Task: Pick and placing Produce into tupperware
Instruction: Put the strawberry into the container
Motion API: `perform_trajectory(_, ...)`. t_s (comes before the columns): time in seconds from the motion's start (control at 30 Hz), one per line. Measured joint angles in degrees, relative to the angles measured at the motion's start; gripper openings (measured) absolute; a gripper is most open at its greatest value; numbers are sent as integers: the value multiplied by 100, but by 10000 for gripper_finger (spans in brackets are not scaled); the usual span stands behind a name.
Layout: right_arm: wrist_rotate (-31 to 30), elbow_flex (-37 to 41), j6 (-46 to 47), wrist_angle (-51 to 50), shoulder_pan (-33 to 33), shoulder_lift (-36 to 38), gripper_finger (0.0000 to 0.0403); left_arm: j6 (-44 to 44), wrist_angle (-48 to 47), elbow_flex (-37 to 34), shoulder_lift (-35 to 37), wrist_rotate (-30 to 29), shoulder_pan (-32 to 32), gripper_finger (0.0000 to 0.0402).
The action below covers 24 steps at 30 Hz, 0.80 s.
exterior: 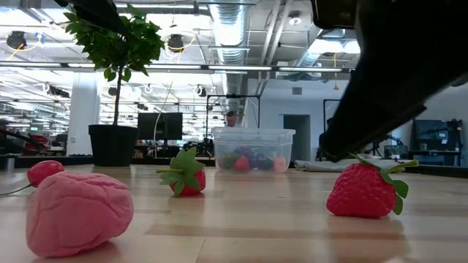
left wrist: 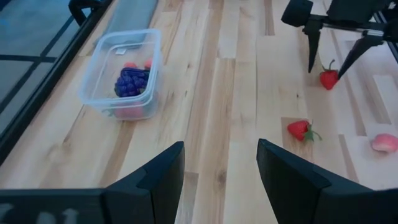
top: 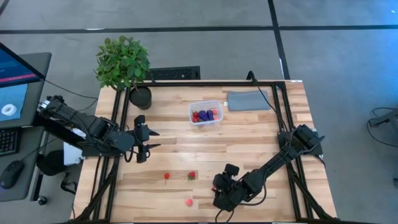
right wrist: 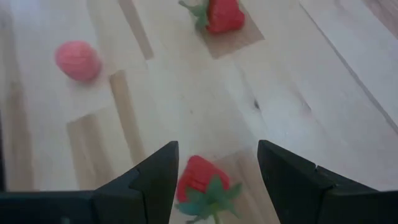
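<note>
Clear plastic box (top: 206, 114) sits upper centre of the overhead frame on the wooden table (top: 249, 143), already holding several pieces: a dark purple cluster plus red and green bits. Loose produce left, as far as visible: one strawberry (top: 191, 175) and a small red piece (top: 166, 176) in the lower centre, and a pink round piece (top: 188, 201) near the bottom edge; the right arm hides a further strawberry (right wrist: 202, 182) from above, seen in the low view and both wrist views. Right gripper (right wrist: 214, 177), lower centre-right overhead, has its fingers spread and empty, straddling that strawberry without closing on it. Left gripper (top: 143, 138), centre-left, waits above bare wood, fingers apart, holding nothing. Judgement: over half packed; about four pieces remain. Potted plant (top: 124, 65) upper left, grey pad (top: 247, 100) upper right, both untouched.
</note>
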State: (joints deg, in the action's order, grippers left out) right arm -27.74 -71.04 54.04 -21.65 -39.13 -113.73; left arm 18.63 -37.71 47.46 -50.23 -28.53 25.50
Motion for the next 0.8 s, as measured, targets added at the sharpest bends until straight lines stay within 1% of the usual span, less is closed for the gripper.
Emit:
perform_trajectory(0.17,30,196,127,167,0,0,244,15,-1,0,-1,21,0,193)
perform_trajectory(0.6,21,218,101,86,-71,-10,244,61,-8,0,-1,24,0,193)
perform_trajectory(0.8,34,235,179,149,-145,-298,244,100,-17,0,-1,30,0,193)
